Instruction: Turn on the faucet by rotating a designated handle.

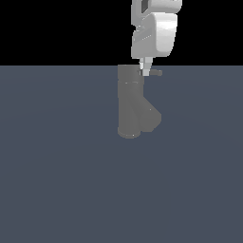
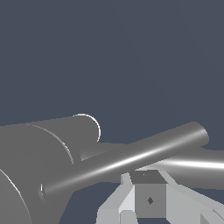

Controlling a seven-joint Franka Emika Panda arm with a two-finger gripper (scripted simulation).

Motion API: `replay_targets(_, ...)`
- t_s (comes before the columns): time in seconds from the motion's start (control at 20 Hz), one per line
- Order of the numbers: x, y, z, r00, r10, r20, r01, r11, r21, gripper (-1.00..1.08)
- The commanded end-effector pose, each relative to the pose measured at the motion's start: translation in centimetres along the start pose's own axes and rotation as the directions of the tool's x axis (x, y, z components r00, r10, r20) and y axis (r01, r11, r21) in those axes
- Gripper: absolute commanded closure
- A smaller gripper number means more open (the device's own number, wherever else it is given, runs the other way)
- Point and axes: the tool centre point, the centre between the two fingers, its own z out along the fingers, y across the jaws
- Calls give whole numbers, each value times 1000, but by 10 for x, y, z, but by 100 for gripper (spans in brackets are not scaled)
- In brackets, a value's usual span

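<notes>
You see the handle (image 1: 154,73) jutting from the faucet (image 1: 130,102) top toward the exterior view's right, the gripper (image 1: 145,69) right against it, grip state unclear.

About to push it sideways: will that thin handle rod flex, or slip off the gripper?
The handle looks like a straight metal rod, so probably stiff. Its smooth, shiny round surface may let the gripper slide along it. The thick upright faucet seems unlikely to tip.

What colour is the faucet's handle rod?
Dark metallic grey; the handle shows best in the wrist view.
</notes>
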Motion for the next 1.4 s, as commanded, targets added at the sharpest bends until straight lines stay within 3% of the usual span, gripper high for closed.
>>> replay_targets(0.0, 18, -4, 0, 1000, 23, -4, -23, 1000, 7, 108)
replay_targets(1.35, 84, -44, -1, 998, 57, -9, -56, 998, 8, 108)
